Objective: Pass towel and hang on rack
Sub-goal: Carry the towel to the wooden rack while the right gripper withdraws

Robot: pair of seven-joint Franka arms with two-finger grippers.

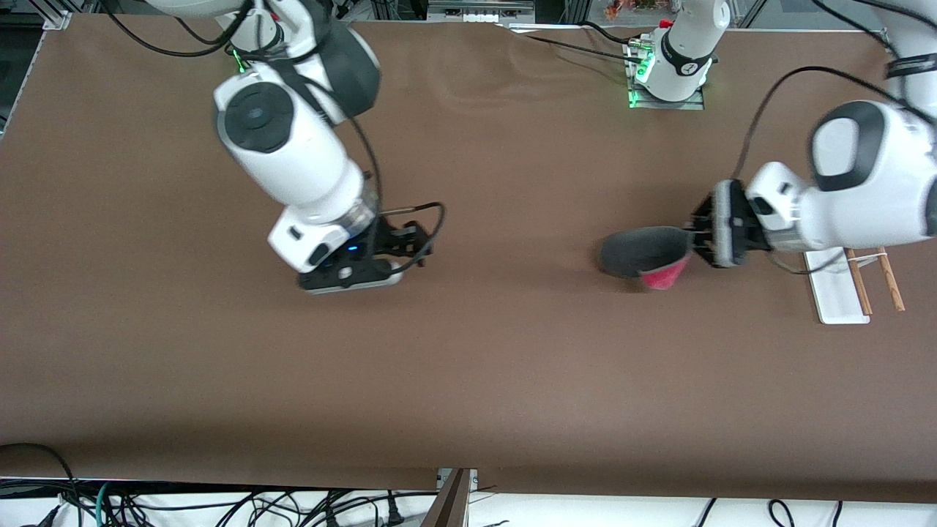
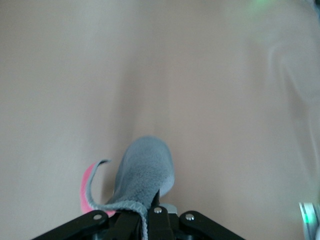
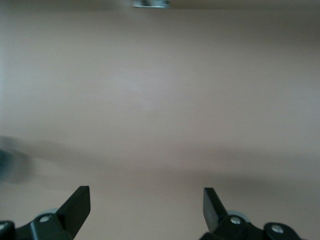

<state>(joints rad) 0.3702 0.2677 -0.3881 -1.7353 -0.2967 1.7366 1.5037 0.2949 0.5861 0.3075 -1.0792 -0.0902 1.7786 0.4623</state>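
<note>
The towel (image 1: 644,254) is pinched in the left gripper (image 1: 692,238) over the table (image 1: 468,366), beside the rack (image 1: 842,289) near the left arm's edge. The right gripper (image 3: 146,205) is spread wide near the middle

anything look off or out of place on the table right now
Nothing stands out. The left gripper is shut on the towel, which hangs folded over bare table beside the rack. The rack looks intact, nothing on its rods. The right gripper is moving, open, over bare table.
</note>
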